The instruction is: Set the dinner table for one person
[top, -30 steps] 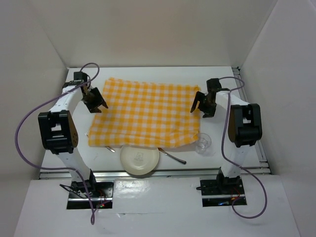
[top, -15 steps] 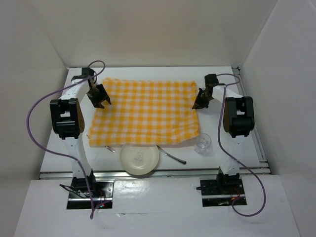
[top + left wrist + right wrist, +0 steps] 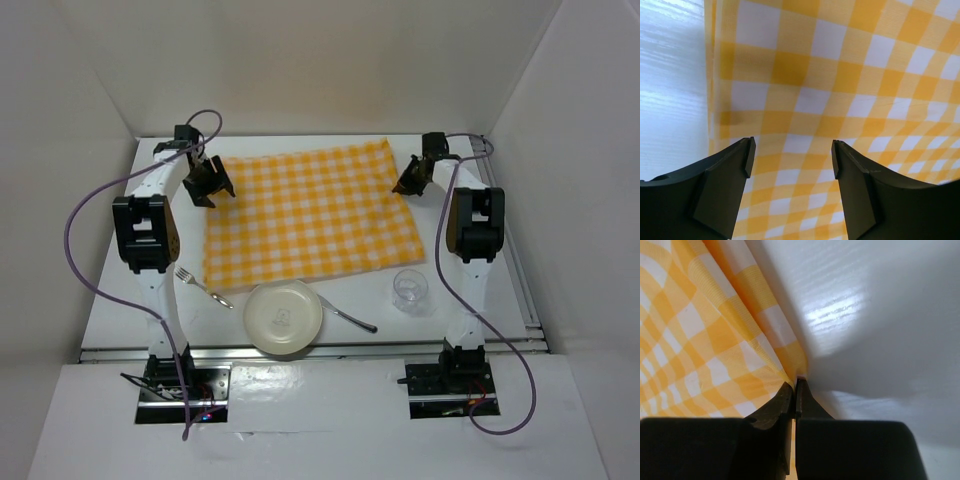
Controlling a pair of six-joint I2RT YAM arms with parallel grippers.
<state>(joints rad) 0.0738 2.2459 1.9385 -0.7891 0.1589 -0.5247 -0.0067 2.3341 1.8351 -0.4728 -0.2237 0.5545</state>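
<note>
A yellow-and-white checked cloth (image 3: 310,215) lies spread on the white dinner table (image 3: 480,300). My left gripper (image 3: 205,185) hovers over the cloth's left edge. In the left wrist view this gripper (image 3: 792,152) is open, with only the cloth (image 3: 840,75) showing between its fingers. My right gripper (image 3: 405,185) is at the cloth's right edge. In the right wrist view it (image 3: 796,385) is shut, pinching the cloth's edge (image 3: 785,352) at its tips just above the tabletop (image 3: 880,315).
A cream plate (image 3: 284,318) sits at the table's front edge. A fork (image 3: 203,287) lies to its left and a metal utensil (image 3: 348,315) to its right. A clear glass (image 3: 410,288) stands front right. White walls enclose the table.
Both arms have reached farther back and the cloth has slid away from the front, uncovering the fork and the plate's rim. The left jaws have spread wider; the right jaws have closed.
</note>
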